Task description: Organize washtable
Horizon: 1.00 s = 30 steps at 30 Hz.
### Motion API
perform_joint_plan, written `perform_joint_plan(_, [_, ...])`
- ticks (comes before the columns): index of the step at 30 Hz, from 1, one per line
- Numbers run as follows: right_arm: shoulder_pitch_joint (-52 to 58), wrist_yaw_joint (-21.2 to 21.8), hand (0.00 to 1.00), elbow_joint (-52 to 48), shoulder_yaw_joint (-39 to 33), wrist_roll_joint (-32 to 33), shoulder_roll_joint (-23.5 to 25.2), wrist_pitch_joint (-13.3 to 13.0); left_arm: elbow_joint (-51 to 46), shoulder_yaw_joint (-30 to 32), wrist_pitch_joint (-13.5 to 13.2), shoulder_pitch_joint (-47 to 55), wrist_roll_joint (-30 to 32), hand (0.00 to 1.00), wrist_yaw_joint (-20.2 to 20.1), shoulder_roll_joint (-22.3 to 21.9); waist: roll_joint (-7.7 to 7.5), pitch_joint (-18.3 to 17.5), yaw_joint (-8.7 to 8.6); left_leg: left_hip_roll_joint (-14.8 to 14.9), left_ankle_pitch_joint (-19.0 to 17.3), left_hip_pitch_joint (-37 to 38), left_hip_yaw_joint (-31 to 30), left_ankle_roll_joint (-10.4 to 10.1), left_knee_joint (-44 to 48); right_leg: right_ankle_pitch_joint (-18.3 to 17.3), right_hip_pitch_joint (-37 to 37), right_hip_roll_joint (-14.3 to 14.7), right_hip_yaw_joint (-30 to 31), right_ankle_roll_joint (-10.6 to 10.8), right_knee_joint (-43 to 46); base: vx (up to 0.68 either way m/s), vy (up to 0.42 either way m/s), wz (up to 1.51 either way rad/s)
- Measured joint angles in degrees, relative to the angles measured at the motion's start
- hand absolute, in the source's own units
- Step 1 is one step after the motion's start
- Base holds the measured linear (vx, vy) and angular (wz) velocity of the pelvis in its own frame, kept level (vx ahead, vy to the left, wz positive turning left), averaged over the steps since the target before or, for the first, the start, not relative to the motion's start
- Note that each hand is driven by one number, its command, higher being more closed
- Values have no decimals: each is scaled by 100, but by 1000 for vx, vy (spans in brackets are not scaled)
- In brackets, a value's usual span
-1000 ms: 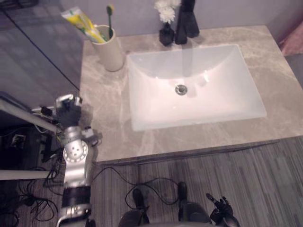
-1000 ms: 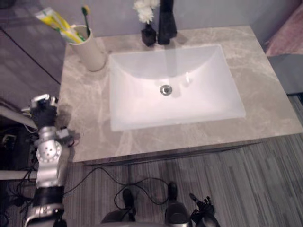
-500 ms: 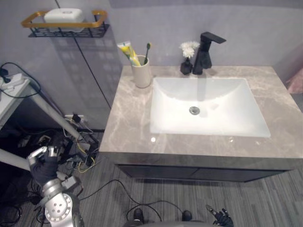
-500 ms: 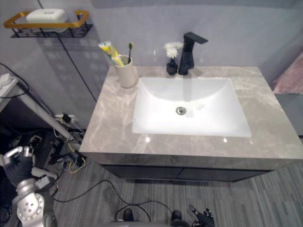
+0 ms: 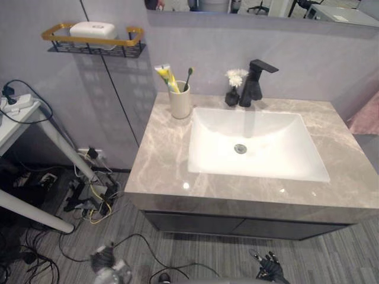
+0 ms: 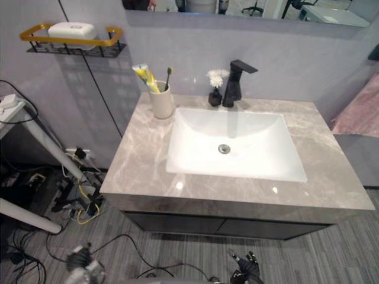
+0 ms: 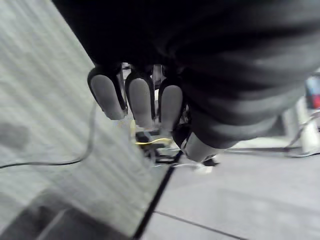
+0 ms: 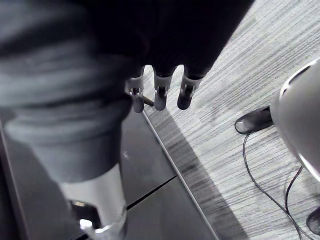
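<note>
**A:** What has shifted for us over the last second?

**B:** Mostly our own view. We were looking straight down on the washtable [image 5: 160, 160] with the sink [image 5: 278, 145] under our eyes. Now our head has lifted, and the wall behind the sink is in sight too. The things on the counter have not moved, only the camera.

**A:** And on that wall?

**B:** Up and to the left of the sink hangs the wall rack [image 5: 95, 41], with the soap [image 5: 92, 29] lying in it. The faucet [image 5: 253, 83] stands at the sink's far rim.

**A:** And the cup?

**B:** The cup [image 5: 180, 103] stands upright just off the sink's far left corner. The toothpaste [image 5: 167, 77] and toothbrush [image 5: 188, 77] lean inside it. The vase [image 5: 233, 94] sits just left of the faucet.

**A:** Our arms?

**B:** That is the real change. A second ago our left hand [image 5: 104, 259] was raised at the counter edge left of the sink. It has since dropped low, down in front of the sink towards the left. Its fingers hang loose and hold nothing. Our right hand [image 5: 269, 271] hangs low in front of the sink as well, fingers spread and empty.

**A:** So what do we make of it?

**B:** With both hands withdrawn and everything housed, we judge the tidying done, or very nearly so.
</note>
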Motion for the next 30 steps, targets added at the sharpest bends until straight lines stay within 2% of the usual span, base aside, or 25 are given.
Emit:
perform_joint_plan(1, [-72,-5,0,192,-66,-43,-46,41,609,-5,107,-131,-9,0,-137,1,-2,0,-17,-2,-1,-3,-3,-1,0,0,0,3,4,0,-10,0,0,0])
perform_joint_plan(3, [-121,-10,0,376,-110,-103,-90,105,1110,-24,215,-228,-13,0,-299,2,-1,0,-17,-3,-9,-3,-9,-10,1,1,2,6,9,1,-23,0,0,0])
perform_joint_plan(13, [-340,152,0,950,-117,-220,-284,240,1965,-268,582,-501,114,0,-985,334,26,15,-42,-11,-42,128,25,-49,29,5,95,20,121,7,-58,-7,9,-3])
perform_joint_plan(17, [-379,157,0,990,-1,-323,-298,249,2036,-628,586,-551,155,0,-1003,410,26,17,-163,-19,-51,152,37,-55,4,9,92,18,139,3,-97,-49,17,-3])
perform_joint_plan(20, [-395,161,0,1097,43,-319,-336,260,2145,-866,585,-619,231,0,-1001,453,28,18,-178,-22,-54,153,52,-54,17,9,79,17,160,4,-98,-11,11,-3])
perform_joint_plan(30, [-440,237,0,1121,48,-321,-394,329,2246,-832,596,-694,222,0,-1005,485,58,57,-227,-11,-65,174,35,-62,41,22,124,33,151,21,-101,0,0,0])
